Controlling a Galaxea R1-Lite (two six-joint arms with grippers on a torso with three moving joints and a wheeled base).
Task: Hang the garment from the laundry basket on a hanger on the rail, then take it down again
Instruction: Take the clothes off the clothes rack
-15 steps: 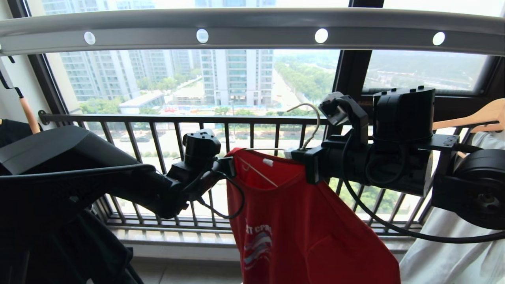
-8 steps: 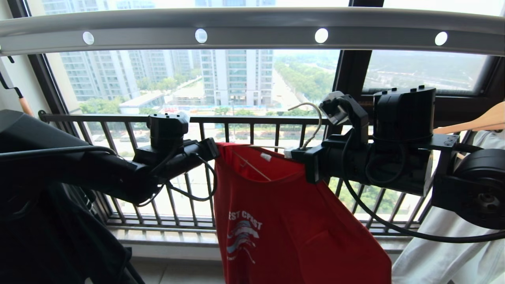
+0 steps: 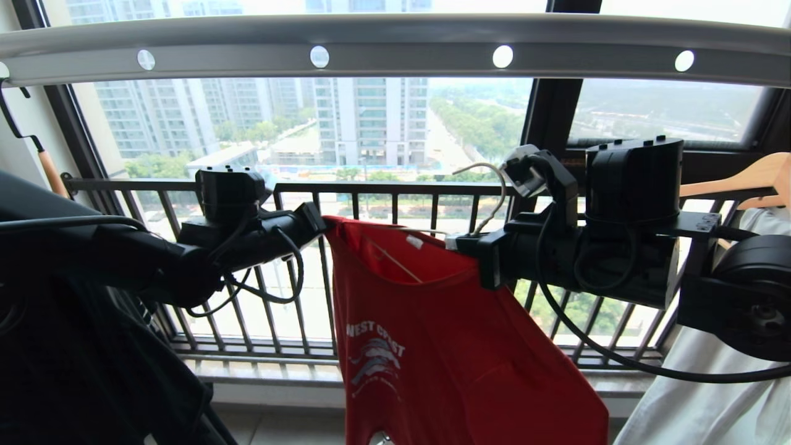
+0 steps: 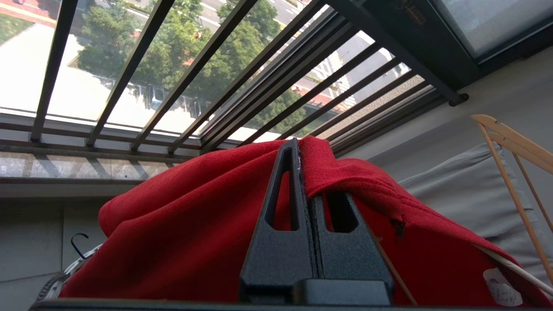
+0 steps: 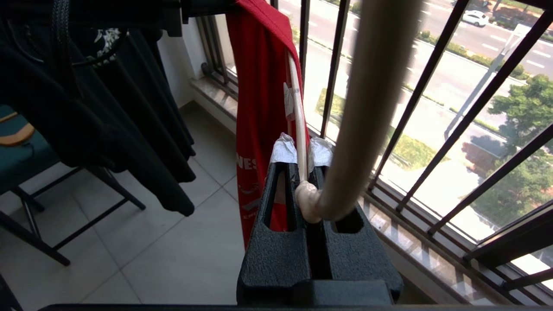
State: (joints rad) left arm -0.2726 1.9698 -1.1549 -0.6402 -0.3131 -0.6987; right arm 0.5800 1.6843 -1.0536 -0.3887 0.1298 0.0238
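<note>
Rail (image 3: pixel 395 46): grey bar with round holes, running across the top of the head view, above both arms; nothing hangs on its middle stretch.
Window railing (image 3: pixel 395 185): dark barred guard behind the work; not the hanging place.
Garment (image 3: pixel 445 346): red T-shirt with white and blue lettering, held in the air between the two arms, below the rail; its body droops freely. Judged light, soft and limp: it folds wherever it is unsupported and follows any pull, so the seam at the shoulder or collar offers the firmest hold.
Black shirt (image 5: pixel 99 108): hangs at the robot's left, apart from the red cloth.
Left gripper (image 4: pixel 302 172): closed, pinching a fold of the red cloth at the shoulder edge, stretching it away from the other arm.
Right gripper (image 5: pixel 302 172): closed on the hanger just below its hook, padded tips either side of the wire.
Hanger (image 3: pixel 488 198): thin white wire, hook upward and clear of the rail, one arm inside the neck opening. Judged light, springy and smooth; liable to swivel in a pinch, best gripped at the neck.
</note>
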